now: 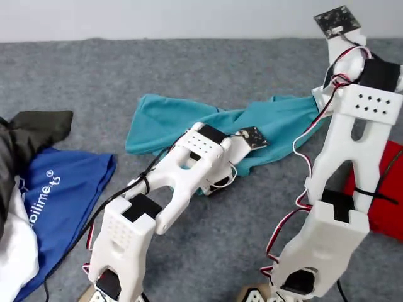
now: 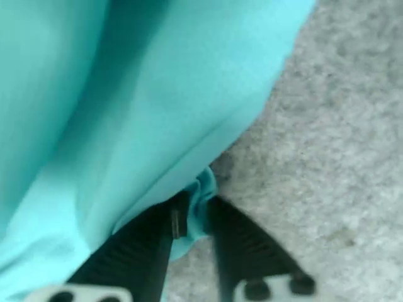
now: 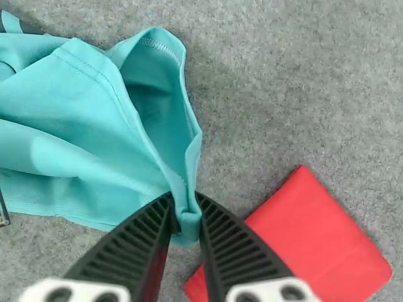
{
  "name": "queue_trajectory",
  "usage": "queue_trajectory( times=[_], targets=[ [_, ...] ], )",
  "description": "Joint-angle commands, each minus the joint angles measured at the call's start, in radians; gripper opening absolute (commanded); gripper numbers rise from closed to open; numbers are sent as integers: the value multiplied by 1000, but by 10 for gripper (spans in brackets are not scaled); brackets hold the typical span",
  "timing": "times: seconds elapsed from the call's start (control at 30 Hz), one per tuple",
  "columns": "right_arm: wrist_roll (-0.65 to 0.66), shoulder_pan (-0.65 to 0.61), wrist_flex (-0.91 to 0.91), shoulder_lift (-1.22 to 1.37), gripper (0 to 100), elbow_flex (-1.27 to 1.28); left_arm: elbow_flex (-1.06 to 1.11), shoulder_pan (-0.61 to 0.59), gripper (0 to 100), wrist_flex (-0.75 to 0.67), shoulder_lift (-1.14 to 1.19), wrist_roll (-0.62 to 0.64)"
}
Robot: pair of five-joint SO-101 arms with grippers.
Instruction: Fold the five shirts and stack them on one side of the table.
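Teal shirt (image 1: 170, 119) lies across the middle of the grey table (image 1: 208, 63), crumpled & twisted at its centre, w/ one broad end toward the left and the other running off to the right. Left gripper (image 2: 192, 211) is clamped on a small bunch of the teal shirt's near edge, approx mid-shirt. The fabric is pinched between its black fingers (image 2: 148, 245) & the rest of the cloth spreads beyond them. Right gripper (image 3: 184, 217) is likewise closed tight on the teal shirt, holding a bit of hem at the shirt's right end. Cloth fans out from the pinch in folds, w/ a stitched opening showing just past it. In the high view the right arm stands tall at the right side and the left arm leans low over the shirt's near edge. Red shirt (image 3: 302, 242) lies folded flat on the table at the right, just beside the right gripper, on the near side of the teal shirt's right end. At the left, a blue shirt (image 1: 60, 189) lies loose, its right edge near the teal shirt's left end w/ a strip of table between. A dark shirt (image 1: 34, 126) is bunched on the blue one's far side, & a white shirt (image 1: 16, 245) at the left edge touches the blue one.
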Motion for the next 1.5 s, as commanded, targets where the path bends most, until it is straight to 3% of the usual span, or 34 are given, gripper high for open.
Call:
queue_trajectory(
  times=[0.0, 0.2, 0.6, 0.93, 1.17, 1.47],
  targets=[
    [-11, 15, 21, -15, 10, -2, -41, -29, 14, 8, -17, -46],
    [-6, 33, 21, -16, 9, -8, -134, -54, 13, 152, -120, -51],
    [-6, 88, 21, -154, 9, -8, -202, -285, 13, 189, -841, 69],
    [-12, 88, 8, -390, 9, -8, -202, -520, 14, -35, -1158, 63],
    [-8, 88, -41, -541, 9, -8, -202, -522, 14, -140, -1275, -32],
    [-5, 44, -114, -688, 9, -8, -202, -523, 14, -150, -1384, -140]
  ],
)
